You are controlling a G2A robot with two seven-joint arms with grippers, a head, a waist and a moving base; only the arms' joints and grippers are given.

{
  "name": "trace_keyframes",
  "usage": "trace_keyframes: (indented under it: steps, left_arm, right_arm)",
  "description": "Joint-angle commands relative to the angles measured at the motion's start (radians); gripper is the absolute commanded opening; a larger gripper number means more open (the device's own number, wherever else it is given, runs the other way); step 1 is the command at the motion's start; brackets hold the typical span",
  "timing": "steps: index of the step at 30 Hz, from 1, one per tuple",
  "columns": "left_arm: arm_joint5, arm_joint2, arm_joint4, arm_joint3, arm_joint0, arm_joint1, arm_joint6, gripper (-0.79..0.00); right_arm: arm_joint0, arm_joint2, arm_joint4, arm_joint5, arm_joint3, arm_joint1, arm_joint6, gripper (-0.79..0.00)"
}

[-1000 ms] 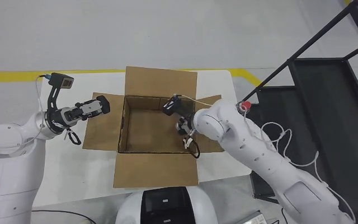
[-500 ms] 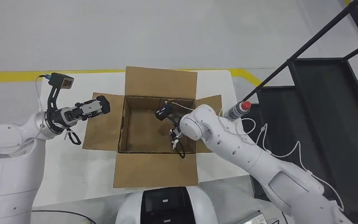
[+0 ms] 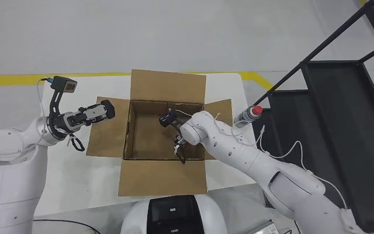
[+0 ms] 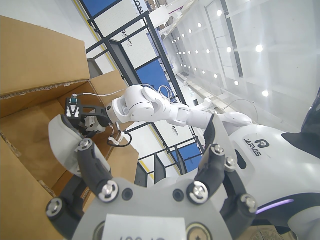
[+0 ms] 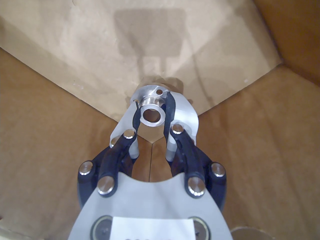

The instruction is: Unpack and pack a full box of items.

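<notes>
Placing the metal flanged hub on the floor of the box is judged to be the step in hand. The hub is pinched by its narrow collar between the fingers of the right gripper, with the bore turned to the wrist and the flange toward the cardboard. It is held low inside the box, toward the front right corner. Whether the flange already touches the floor cannot be told, though its shadow lies tight beneath it. The left gripper is held over the left flap, outside the opening, its fingers spread wide with nothing between them. A red-capped can is seen by the right edge of the desk, beyond the right flap.

For a good placement, the hub should be brought down level until the flange is seated flat, since a tilted release is likely to let it roll on its rim. The fingers should be parted only once it is supported, then drawn straight up, clear of the right wall.
</notes>
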Motion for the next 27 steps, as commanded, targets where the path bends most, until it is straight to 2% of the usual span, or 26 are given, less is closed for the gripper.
trace_keyframes:
  steps: [1, 8, 15, 22, 27]
  left_arm:
    - [0.000, 0.000, 0.000, 0.000, 0.000, 0.000, 0.000, 0.000]
    - [0.000, 0.000, 0.000, 0.000, 0.000, 0.000, 0.000, 0.000]
    - [0.000, 0.000, 0.000, 0.000, 0.000, 0.000, 0.000, 0.000]
    - [0.000, 0.000, 0.000, 0.000, 0.000, 0.000, 0.000, 0.000]
    - [0.000, 0.000, 0.000, 0.000, 0.000, 0.000, 0.000, 0.000]
  right_arm:
    - [0.006, 0.001, -0.003, 0.006, 0.005, -0.006, -0.004, 0.000]
    - [0.007, 0.028, -0.033, 0.020, -0.042, -0.006, 0.012, 0.000]
    - [-0.070, 0.141, -0.093, 0.018, -0.245, 0.048, 0.095, 0.000]
    - [-0.314, 0.399, -0.166, -0.051, -0.621, 0.147, 0.161, 0.000]
    - [-0.471, 0.580, -0.153, -0.113, -0.871, 0.190, 0.199, 0.000]
